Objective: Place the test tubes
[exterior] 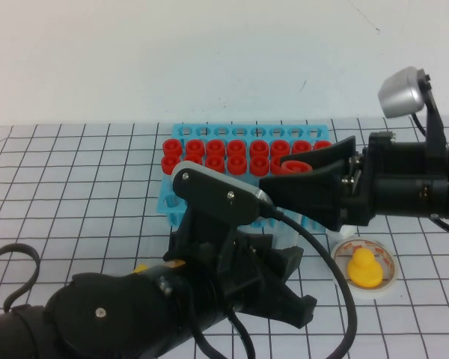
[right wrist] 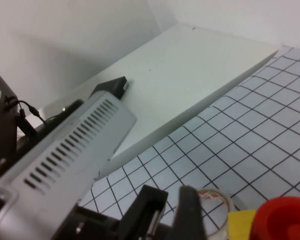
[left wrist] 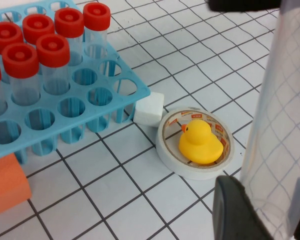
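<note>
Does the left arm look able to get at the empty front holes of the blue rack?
Probably yes. The left gripper, jaws closed on a clear tube, sits just off the near edge of the blue rack, whose front holes are empty. The right gripper, jaws open, hangs over the capped tubes further back.

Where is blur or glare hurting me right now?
High view: even light; left arm hides the rack front, right gripper open over the rack. Left wrist view: clear test tube in the left gripper looms blurred, duck sharp. Right wrist view: red cap out of focus.
</note>
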### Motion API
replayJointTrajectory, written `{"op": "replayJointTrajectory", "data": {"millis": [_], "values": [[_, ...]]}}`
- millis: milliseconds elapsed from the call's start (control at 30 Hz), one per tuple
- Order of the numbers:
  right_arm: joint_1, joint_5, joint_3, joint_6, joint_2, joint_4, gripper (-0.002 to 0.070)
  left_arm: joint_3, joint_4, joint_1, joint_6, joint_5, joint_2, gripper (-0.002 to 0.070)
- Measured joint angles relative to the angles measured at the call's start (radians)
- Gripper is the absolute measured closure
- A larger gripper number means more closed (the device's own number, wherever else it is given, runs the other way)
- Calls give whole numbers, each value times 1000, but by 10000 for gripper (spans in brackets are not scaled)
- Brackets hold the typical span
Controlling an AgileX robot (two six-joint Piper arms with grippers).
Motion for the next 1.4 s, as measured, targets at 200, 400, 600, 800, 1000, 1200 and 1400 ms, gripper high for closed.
{"op": "replayJointTrajectory", "data": {"millis": [200, 400, 600, 800, 1000, 1200, 1400], "values": [[0, 0, -11, 15, 9, 0, 371, 0, 0, 0, 0, 0, 0, 463], [0, -3, -12, 12, 11, 0, 400, 0, 0, 0, 0, -4, 0, 463], [0, -3, -12, 6, 11, 0, 400, 0, 2, 0, 36, -11, 0, 463], [0, -3, -16, -13, 11, 2, 401, 0, 59, 0, 73, -19, -2, 432], [0, -22, -18, -42, 11, 2, 401, 0, 74, 0, 91, -19, -60, 169], [0, -82, -18, -44, 11, 2, 401, 46, -1, 0, 261, -24, -258, 211], [0, -90, -18, -44, 11, 2, 401, 205, -275, 0, 522, -101, -523, 510]]}}
